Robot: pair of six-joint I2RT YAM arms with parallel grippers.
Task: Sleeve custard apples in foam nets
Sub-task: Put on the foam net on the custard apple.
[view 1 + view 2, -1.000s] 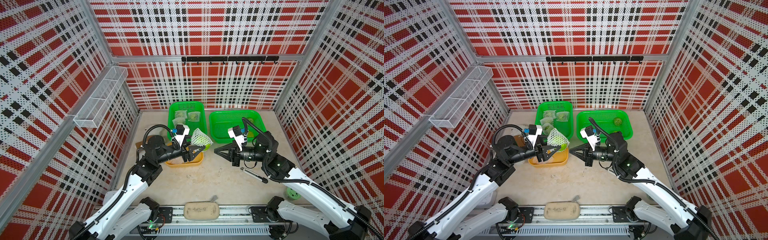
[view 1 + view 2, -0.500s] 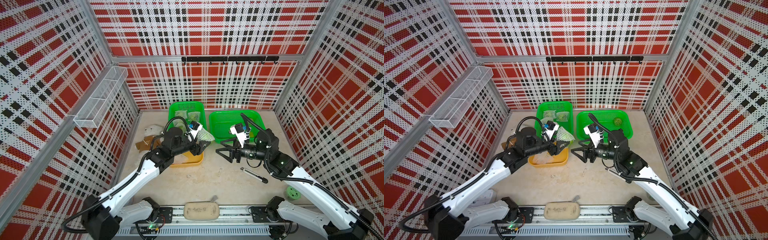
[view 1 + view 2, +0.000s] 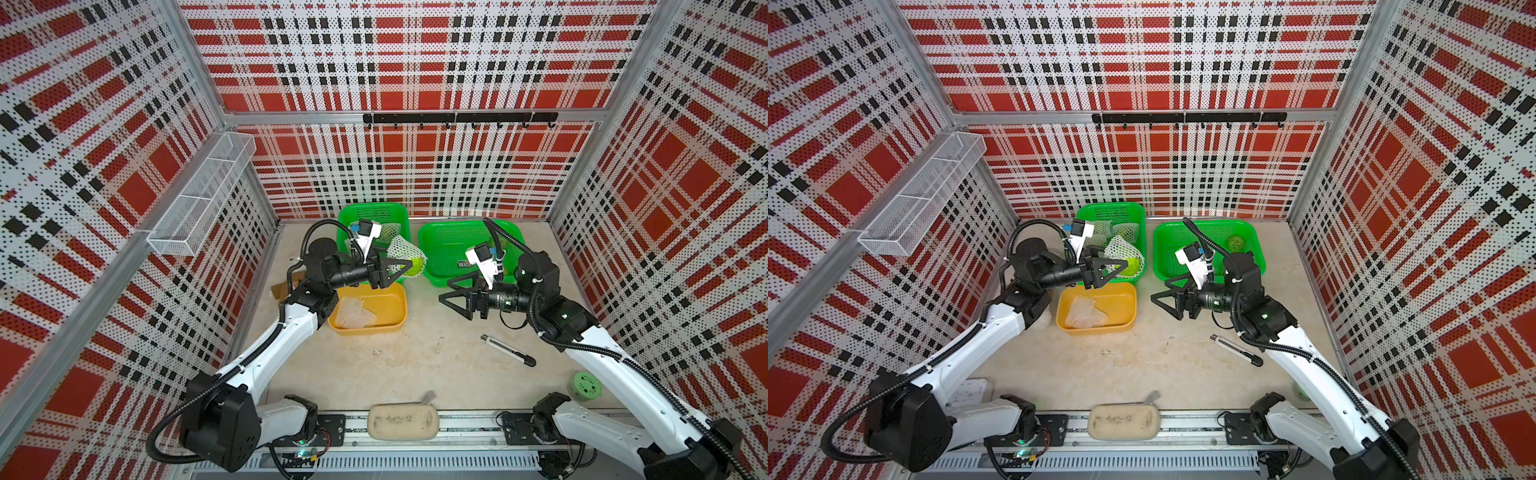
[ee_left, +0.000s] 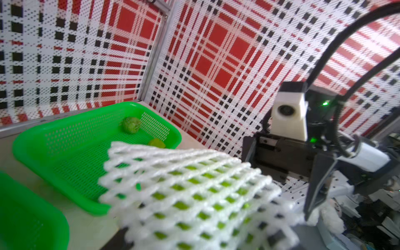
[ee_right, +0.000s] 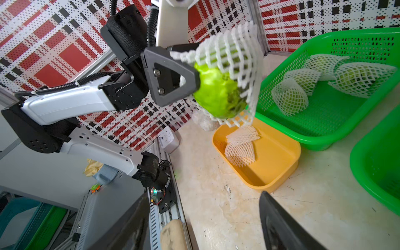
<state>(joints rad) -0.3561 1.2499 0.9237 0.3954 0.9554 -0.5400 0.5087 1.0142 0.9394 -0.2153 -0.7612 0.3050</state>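
Looking first at the left gripper [image 3: 409, 266], we see its jaws closed on a custard apple [image 5: 218, 95], a bright yellow-green fruit that is partly covered by a white foam net [image 5: 233, 54]. The net lies over one side of the fruit and the other side is bare. This fruit hangs in the air at the near corner of the left green basket [image 3: 372, 212], just beyond the far edge of the yellow tray [image 3: 395, 303]. The right gripper [image 3: 444, 291] faces it from well apart, with its jaws standing wide and nothing between them. In the right wrist view its two dark fingers [image 5: 279, 225] frame the table and part of the yellow tray. It hovers above the table, just in front of the right green basket [image 3: 440, 266]. In that basket lie two bare custard apples [image 4: 131, 125], near its far corner. In the left green basket more foam nets [image 5: 290, 97] lie together, and at least one of them shows a green fruit inside. In the yellow tray we count two flat empty nets [image 3: 353, 313], one partly on the other. Farther out, a dark slim tool [image 3: 509, 350] lies on the table beside the right arm. A pale green round container [image 3: 585, 386] stands near the right arm's base, and a beige pouch [image 3: 403, 422] rests at the front edge between the two arms.
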